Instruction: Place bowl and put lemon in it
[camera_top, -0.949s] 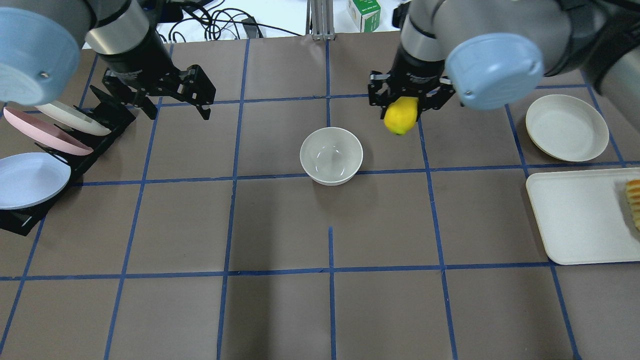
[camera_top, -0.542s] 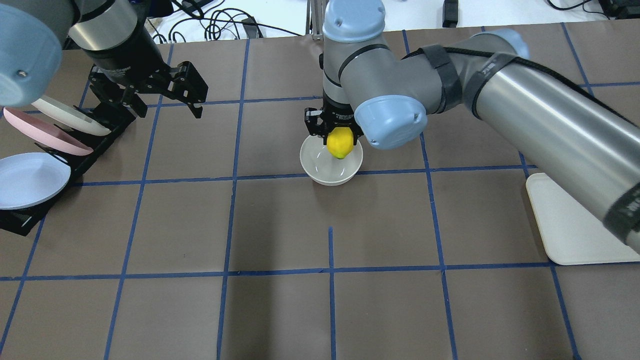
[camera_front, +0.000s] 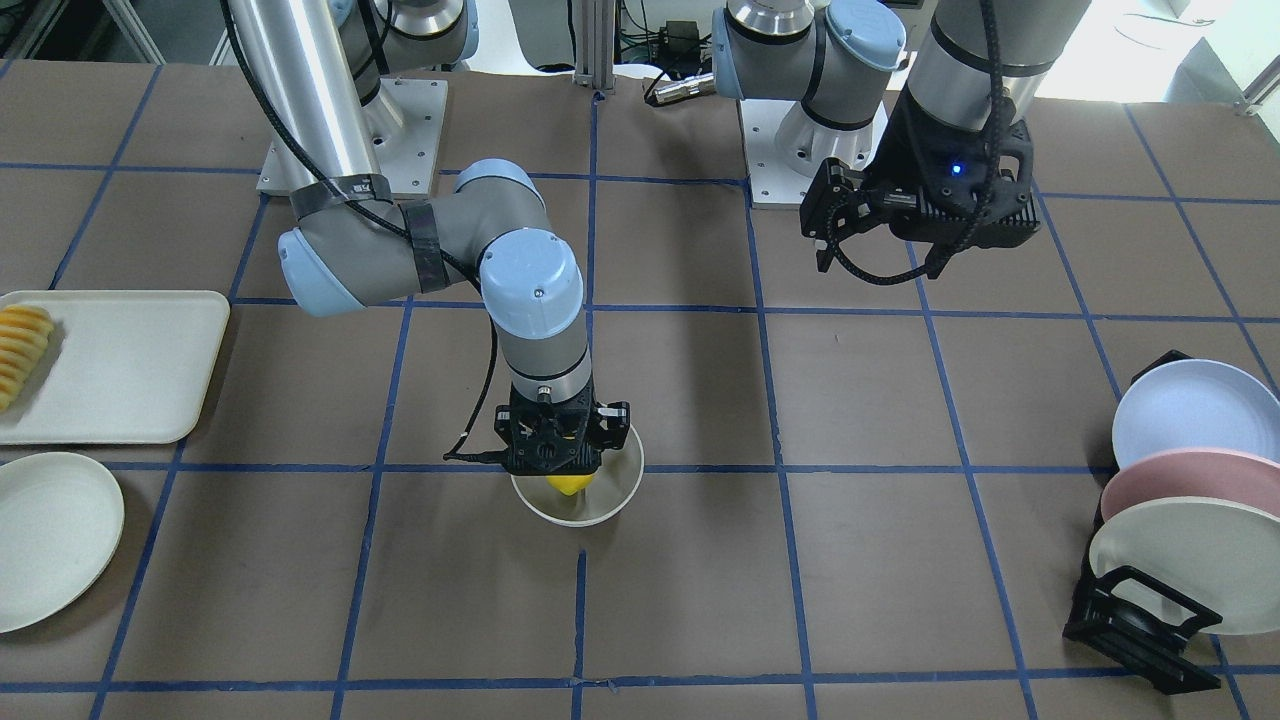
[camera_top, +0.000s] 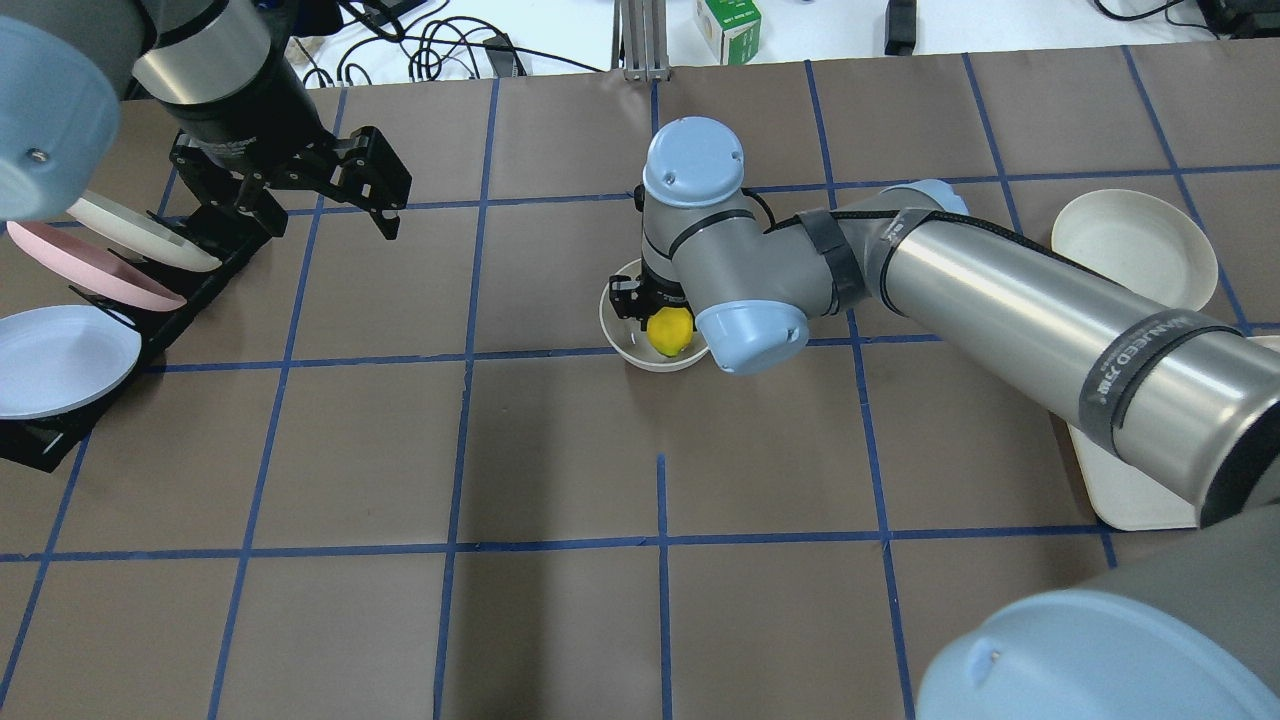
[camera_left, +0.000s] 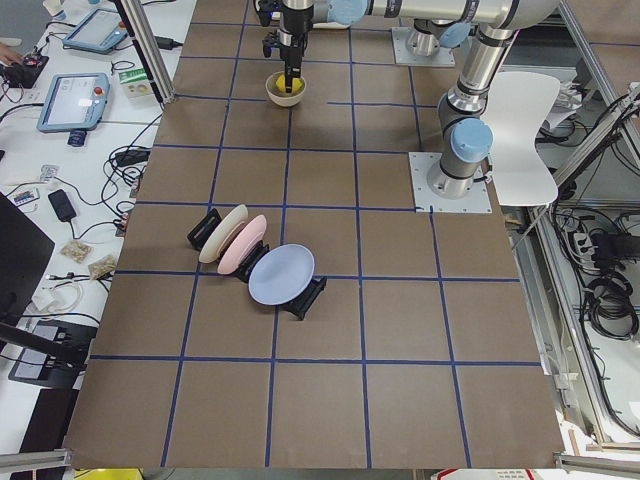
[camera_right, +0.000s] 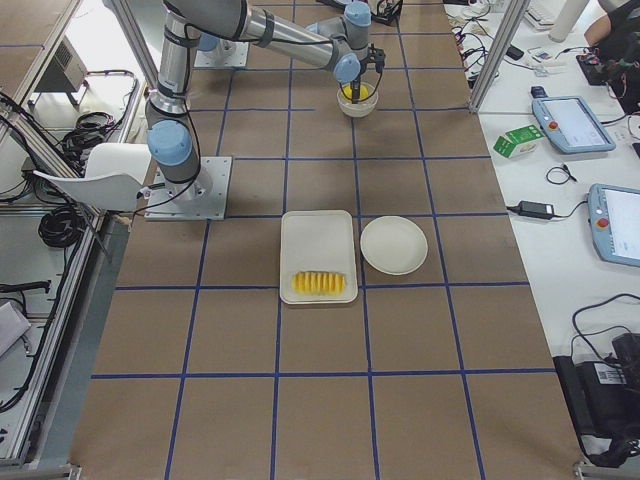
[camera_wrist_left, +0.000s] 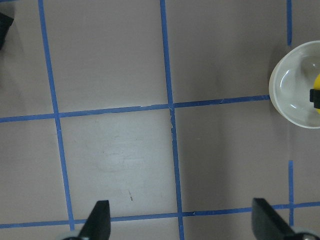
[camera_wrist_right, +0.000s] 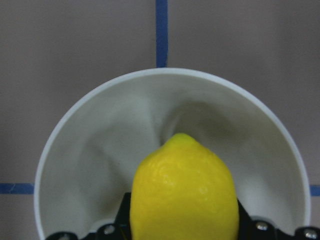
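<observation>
A robotics lab: a brown surface (camera_left: 320, 400) gridded with blue tape, with teach pendants (camera_right: 563, 123) and tangled cables (camera_top: 430, 45) on side benches (camera_right: 530, 260).

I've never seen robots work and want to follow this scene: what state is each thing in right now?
bowl: upright, with the lemon lowered inside.
lemon: gripped, not yet released.
right pincer: shut on the lemon.
left pincer: open, empty.
racked plates: three, standing tilted.
flat plate: empty.
tray: holds a ridged bread roll at one end.
</observation>
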